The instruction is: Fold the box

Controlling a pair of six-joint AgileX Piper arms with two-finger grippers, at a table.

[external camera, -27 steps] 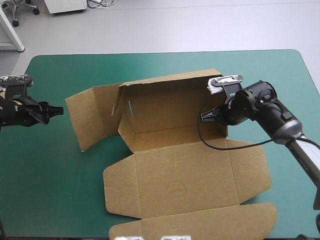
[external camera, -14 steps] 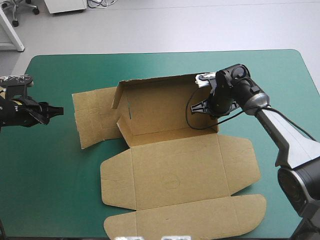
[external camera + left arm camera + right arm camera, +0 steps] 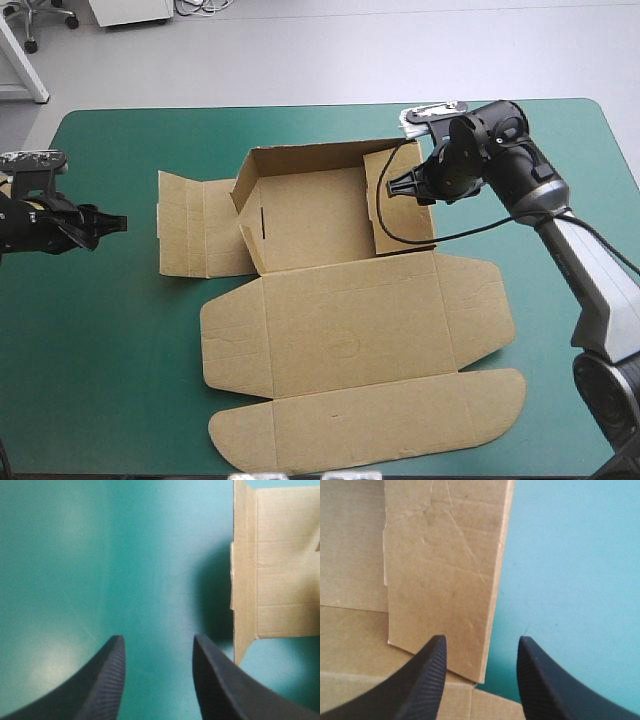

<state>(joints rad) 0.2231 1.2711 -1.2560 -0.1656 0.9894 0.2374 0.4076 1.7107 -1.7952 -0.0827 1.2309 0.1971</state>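
Note:
The brown box (image 3: pixel 350 330) lies in the middle of the teal-green table, its lid and front flap spread flat toward the near edge. Its back wall (image 3: pixel 305 153) stands up, and a right side flap (image 3: pixel 400 205) is raised beside it. A left flap (image 3: pixel 195 225) lies flat. My right gripper (image 3: pixel 395 187) hovers open at the raised right flap; in the right wrist view that flap (image 3: pixel 440 580) has its edge between the spread fingers of the right gripper (image 3: pixel 481 640). My left gripper (image 3: pixel 115 222) is open over bare cover, apart from the left flap (image 3: pixel 280 555), as the left wrist view of it (image 3: pixel 157 637) shows.
Bare teal-green cover (image 3: pixel 110 340) stretches along the left side and beyond the box's back wall. The table's far edge (image 3: pixel 330 106) runs behind the box. The right arm reaches in over the right edge.
The right gripper has moved toward the far edge, and the right side flap now stands raised. The box has slid a little and its left flap lies flatter. The left arm has stayed put.

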